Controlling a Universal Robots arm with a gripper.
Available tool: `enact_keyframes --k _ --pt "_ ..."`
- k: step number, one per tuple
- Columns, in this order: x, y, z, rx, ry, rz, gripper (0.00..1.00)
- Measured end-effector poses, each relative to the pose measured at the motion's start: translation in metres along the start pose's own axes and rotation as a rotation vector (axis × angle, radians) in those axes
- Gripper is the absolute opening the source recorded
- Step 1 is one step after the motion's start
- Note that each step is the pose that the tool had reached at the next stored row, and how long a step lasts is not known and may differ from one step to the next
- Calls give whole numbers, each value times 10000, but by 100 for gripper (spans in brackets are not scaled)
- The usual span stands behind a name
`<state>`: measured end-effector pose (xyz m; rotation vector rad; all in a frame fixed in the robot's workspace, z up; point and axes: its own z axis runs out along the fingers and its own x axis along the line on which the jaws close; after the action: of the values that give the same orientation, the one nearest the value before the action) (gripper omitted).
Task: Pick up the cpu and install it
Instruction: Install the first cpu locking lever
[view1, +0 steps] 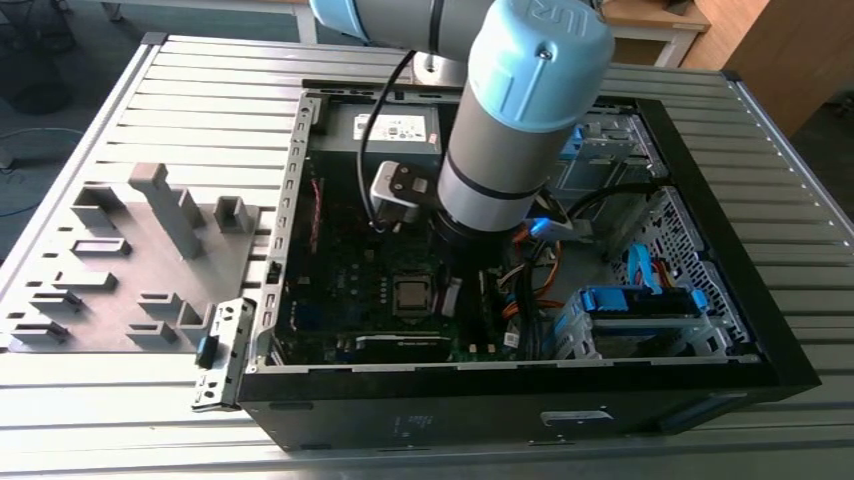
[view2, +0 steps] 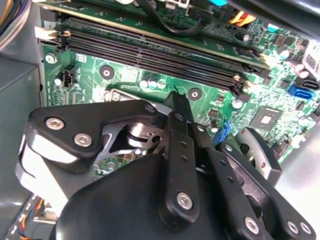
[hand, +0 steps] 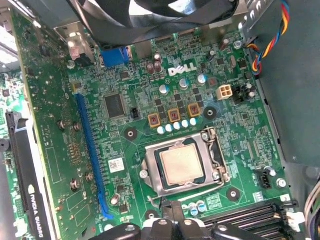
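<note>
Gripper (view2: 176, 100) hangs low over the motherboard (hand: 150, 100) beside the socket; its fingers are closed. Cpu (hand: 182, 165) lies flat in the socket frame (hand: 150, 172), evidently seated for installation

The arm (view1: 514, 120) is a fat round tube, grey with a light blue cap and a black ring low down. A black cable (view1: 378, 120) runs beside it. The claw (view2: 170, 170) is black, made of flat bars joined with shiny silver screws (view2: 184, 201)
</note>
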<state>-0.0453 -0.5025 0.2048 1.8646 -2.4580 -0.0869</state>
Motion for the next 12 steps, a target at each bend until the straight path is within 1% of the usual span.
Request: enact_keyframes --k 3,4,12 --pt "-3 10 -23 2 -1 -1 11" --pt "-6 19 -60 3 -2 -1 11" --pt "-25 31 -138 3 0 0 11"
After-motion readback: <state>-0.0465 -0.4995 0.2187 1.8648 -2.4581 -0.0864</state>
